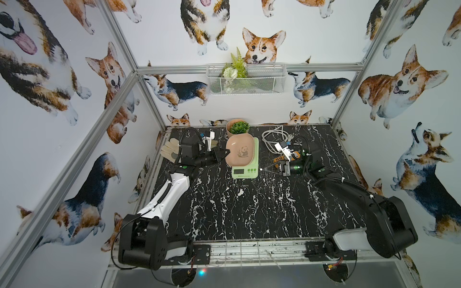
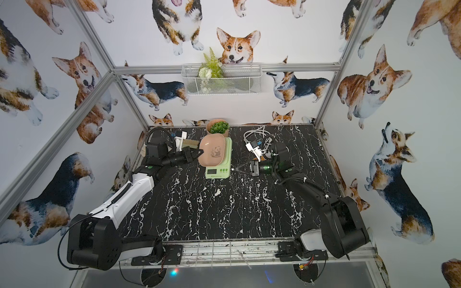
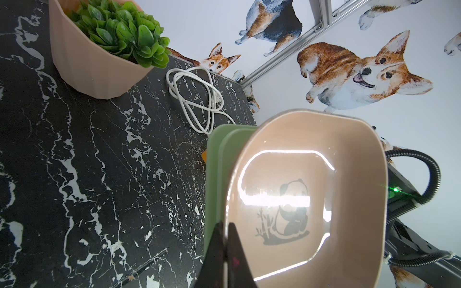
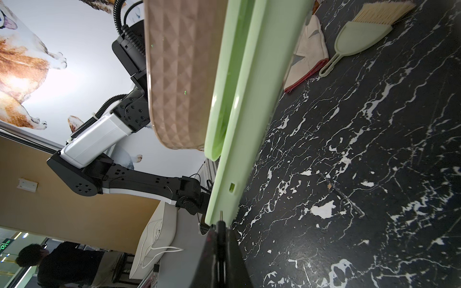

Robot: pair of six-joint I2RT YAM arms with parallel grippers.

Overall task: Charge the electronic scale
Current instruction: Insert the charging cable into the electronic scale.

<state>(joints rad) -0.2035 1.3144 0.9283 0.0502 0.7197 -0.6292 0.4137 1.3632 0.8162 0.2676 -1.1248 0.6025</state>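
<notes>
A black, white-veined marble-look surface [image 1: 249, 212] lies inside an aluminium-framed booth with corgi-print walls [image 1: 50, 104], and a wire basket [image 1: 245, 79] of greenery hangs at the back. The electronic scale [image 1: 245, 172] stands back-centre, just before a potted plant [image 1: 238, 127]. It is pale green, with a grey display and green buttons on its near edge, and its pink panda dish [image 1: 240, 150] overhangs its left side. The left gripper [image 1: 225, 152] pinches the dish's rim, while the right gripper [image 1: 265, 169] pinches a small plug [image 4: 220, 219] whose metal tip is right at the scale's side wall.
</notes>
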